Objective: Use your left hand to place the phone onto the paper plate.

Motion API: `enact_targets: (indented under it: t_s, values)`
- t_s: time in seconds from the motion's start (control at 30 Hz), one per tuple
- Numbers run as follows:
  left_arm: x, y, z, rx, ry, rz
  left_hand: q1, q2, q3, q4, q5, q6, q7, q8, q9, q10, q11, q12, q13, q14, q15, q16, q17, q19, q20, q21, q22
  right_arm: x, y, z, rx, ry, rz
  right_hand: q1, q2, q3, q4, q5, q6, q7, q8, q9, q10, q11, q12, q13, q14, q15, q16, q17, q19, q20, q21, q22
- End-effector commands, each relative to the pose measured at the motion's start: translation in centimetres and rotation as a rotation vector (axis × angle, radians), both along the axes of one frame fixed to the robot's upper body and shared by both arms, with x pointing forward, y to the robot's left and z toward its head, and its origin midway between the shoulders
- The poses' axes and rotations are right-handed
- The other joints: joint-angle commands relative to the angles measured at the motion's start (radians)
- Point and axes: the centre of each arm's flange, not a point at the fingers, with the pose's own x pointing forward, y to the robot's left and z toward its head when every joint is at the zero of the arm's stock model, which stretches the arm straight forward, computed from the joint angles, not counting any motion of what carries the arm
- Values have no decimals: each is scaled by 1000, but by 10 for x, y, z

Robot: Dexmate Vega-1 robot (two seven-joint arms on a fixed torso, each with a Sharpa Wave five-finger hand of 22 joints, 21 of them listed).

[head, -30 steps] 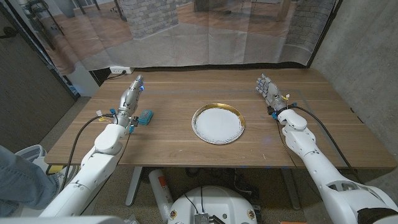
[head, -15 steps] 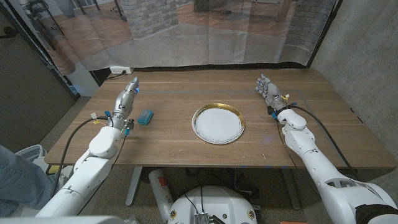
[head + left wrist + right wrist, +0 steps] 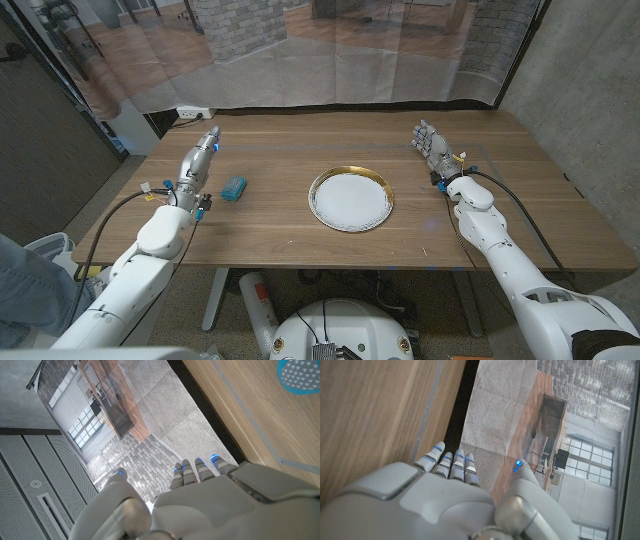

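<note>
The phone (image 3: 234, 188), in a teal case, lies on the wooden table left of centre; its corner (image 3: 300, 375) shows in the left wrist view. The white paper plate (image 3: 350, 199) with a gold rim sits at the table's middle, with nothing on it. My left hand (image 3: 198, 158) stands to the left of the phone, apart from it, fingers stretched out and holding nothing. At the far right of the table my right hand (image 3: 432, 146) is raised with its fingers spread, empty too.
A curtain hangs behind the table's far edge (image 3: 340, 108). A cable runs along each forearm. A person's leg in jeans (image 3: 25, 285) shows at the lower left, off the table.
My left hand has drawn away to the left from the phone, leaving a wider gap. The phone, the plate and the right hand stay where they were.
</note>
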Motion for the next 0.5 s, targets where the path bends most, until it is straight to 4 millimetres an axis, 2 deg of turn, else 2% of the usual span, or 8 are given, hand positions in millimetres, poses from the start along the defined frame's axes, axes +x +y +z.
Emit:
enact_targets:
  t_s: [0.03,0.5]
  values:
    - [-9,4,-1,43,8,65,14,-2,-3,-2,9,6,1,-2,3,7,-6,-3,4,2,-1,-4,5,2,-13,-3,4,-5,-2,-2,5,-7,3,5,1,-1,-5,-3,9,-3,5,4,6,-1,4,1,10,1,8,1,10,-27,-3,5]
    - [-17,12,-4,79,2,137,21,1,-4,-5,12,24,-5,3,4,24,-13,1,4,16,-6,-1,5,8,-13,-3,4,-9,-1,-7,-7,-4,2,6,2,-2,-5,-3,10,-3,5,4,6,-2,4,1,12,0,8,1,12,-26,-7,5]
